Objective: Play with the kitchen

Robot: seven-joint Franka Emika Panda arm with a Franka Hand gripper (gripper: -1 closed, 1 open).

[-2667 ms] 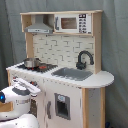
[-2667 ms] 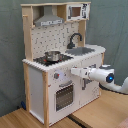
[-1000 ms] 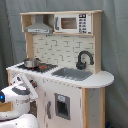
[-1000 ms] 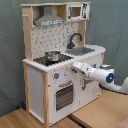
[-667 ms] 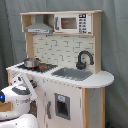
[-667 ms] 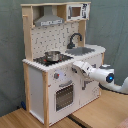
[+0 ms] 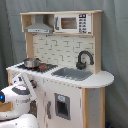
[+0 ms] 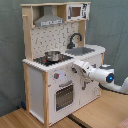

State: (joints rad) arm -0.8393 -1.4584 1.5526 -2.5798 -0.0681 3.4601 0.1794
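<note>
The kitchen (image 7: 65,65), a white & light-wood toy unit, stands upright mid-frame in both exterior views, on a wooden floor (image 8: 100,112) w/ a grey curtain (image 8: 10,50) behind. Top shelf: grey hood (image 7: 40,25) at approx 11 o'clock in the first exterior view, small microwave (image 7: 72,23) beside it at 12. Below is a brick-pattern backsplash (image 7: 60,50). On the counter surface: black stove (image 8: 52,59) carrying a small metal pot (image 8: 52,55), then a grey sink (image 7: 72,74) w/ a black curved faucet (image 7: 84,59) at its rear. Front panel has an oven door w/ window (image 8: 64,96), at approx 6 o'clock in the second exterior view, knobs above it. The white Franka arm (image 8: 102,76) comes in from 3 o'clock in the second exterior view; its gripper (image 8: 76,66) sits right at the kitchen's front panel, just under the counter edge, near the knobs. Can't tell if the gripper is open or closed, or whether it touches the panel. In the first exterior view the arm (image 7: 17,95) fills the 8 o'clock corner, in front of the kitchen's stove end.
</note>
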